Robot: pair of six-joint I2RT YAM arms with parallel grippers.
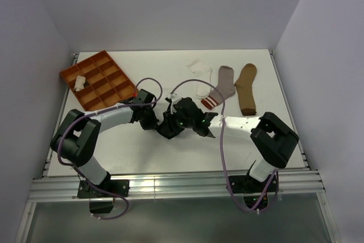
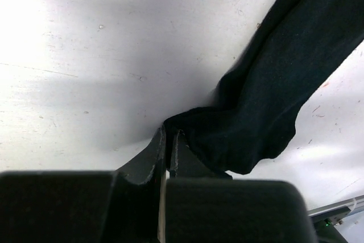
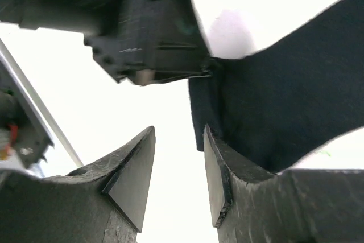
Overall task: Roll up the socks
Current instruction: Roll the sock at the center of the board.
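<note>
Left wrist view, left pincer: your left pincer point(image 2: 166, 151) was pressed together, pinching a fold at the end of the black sock point(image 2: 278, 89).
Left wrist view, sock: the rest of it ran off up and to the right, lying flat and unrolled on the tabletop point(image 2: 85, 55).
Right wrist view, right pincer: your right pincer point(image 3: 179, 169) stood spread with nothing between its fingers.
Right wrist view, sock: the black fabric lay just beside one finger, and the other arm's pincer gripped its corner just above.
Top view, arms: both met over the middle of the tabletop, where the sock was hard to tell from the dark hardware.
Top view, waiting socks: a white sock point(image 1: 199, 69), a grey sock point(image 1: 223, 86) and a tan sock point(image 1: 247, 88) lay flat at the far side.
Top view, tray: the orange tray point(image 1: 67, 74) held a pale bundle point(image 1: 79, 82) in one compartment, probably a finished roll.
Step in hand: starting the roll on the black sock, I judge.
Next move: you would need to bring the spread pincer onto the fabric beside the pinched end, then turn that end over.
</note>
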